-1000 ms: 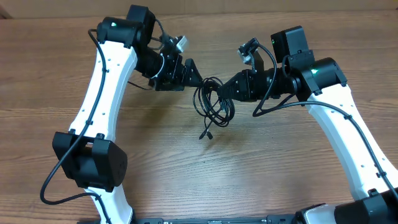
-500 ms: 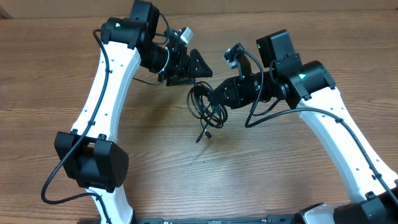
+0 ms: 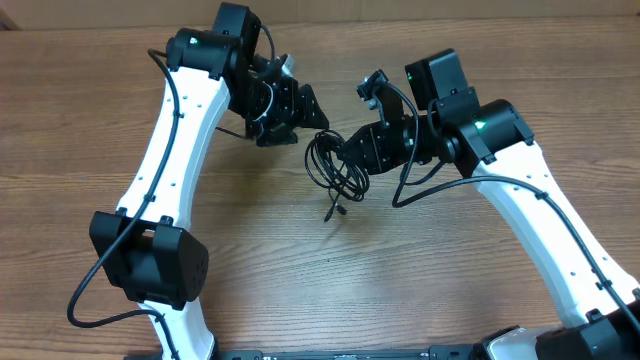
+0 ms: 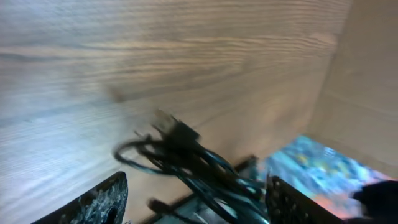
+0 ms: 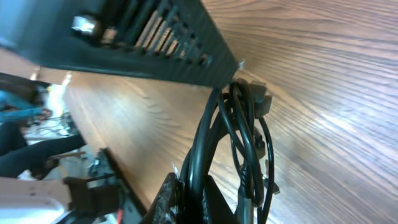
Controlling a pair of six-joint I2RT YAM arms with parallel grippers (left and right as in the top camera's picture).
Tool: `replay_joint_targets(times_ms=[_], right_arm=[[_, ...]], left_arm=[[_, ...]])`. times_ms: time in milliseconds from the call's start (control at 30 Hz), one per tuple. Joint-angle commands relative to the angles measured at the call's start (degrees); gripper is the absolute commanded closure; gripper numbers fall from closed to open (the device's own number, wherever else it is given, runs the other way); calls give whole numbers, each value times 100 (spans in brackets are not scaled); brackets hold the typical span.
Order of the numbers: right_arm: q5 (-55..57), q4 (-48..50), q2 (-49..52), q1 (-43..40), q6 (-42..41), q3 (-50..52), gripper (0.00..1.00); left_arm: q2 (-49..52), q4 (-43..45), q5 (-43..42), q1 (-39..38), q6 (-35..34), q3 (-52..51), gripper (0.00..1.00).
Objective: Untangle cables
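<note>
**Crisp from above, smeared at the left wrist**

The overhead view is bright and evenly lit, and sharp throughout. Only faint, soft shadows fall on the tabletop [image 3: 330,270]. The left wrist view is heavily blurred. The cables [image 4: 186,162] just ahead of the left end effector [image 4: 196,205] smear into dark streaks, and the wood beside it washes out to pale glare. In the right wrist view the cables just beyond the right end effector [image 5: 189,199] are in focus. A bright sheen crosses the wood to one side of it, and the far background is soft.

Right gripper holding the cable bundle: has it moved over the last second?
Yes. Judged against the table's wood grain in the overhead view, the right gripper has shifted left, with the cables in its grip.
</note>
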State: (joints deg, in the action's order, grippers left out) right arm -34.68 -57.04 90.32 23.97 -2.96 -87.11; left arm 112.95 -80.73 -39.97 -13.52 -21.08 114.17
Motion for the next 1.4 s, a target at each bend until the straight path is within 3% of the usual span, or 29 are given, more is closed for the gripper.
replay_joint_targets(times_ms=[0,333,533,700,867,1133,1367], right_arm=[[402,101,-61,83,68,-173,96],[1123,457,-61,577,131,-168,96],[1665,522,-61,719,85,-168,96],[1661,509,-61,721,-2,-168,96],[1556,481,-61,756,4,-168,96],[1532,466,-61,791,2,-168,96],[1539,417,-61,789,2,-168,96]], left_arm=[[-22,-26,-667,-4,-699,138,29],[-22,-109,-660,-24,-1585,140,33],[-22,-160,-658,-37,-1652,138,44],[-22,-155,-660,-37,-1690,138,64],[-22,-155,-660,-37,-1690,138,71],[-22,-155,-660,-37,-1690,138,96],[-22,-155,-664,-37,-1690,138,96]])
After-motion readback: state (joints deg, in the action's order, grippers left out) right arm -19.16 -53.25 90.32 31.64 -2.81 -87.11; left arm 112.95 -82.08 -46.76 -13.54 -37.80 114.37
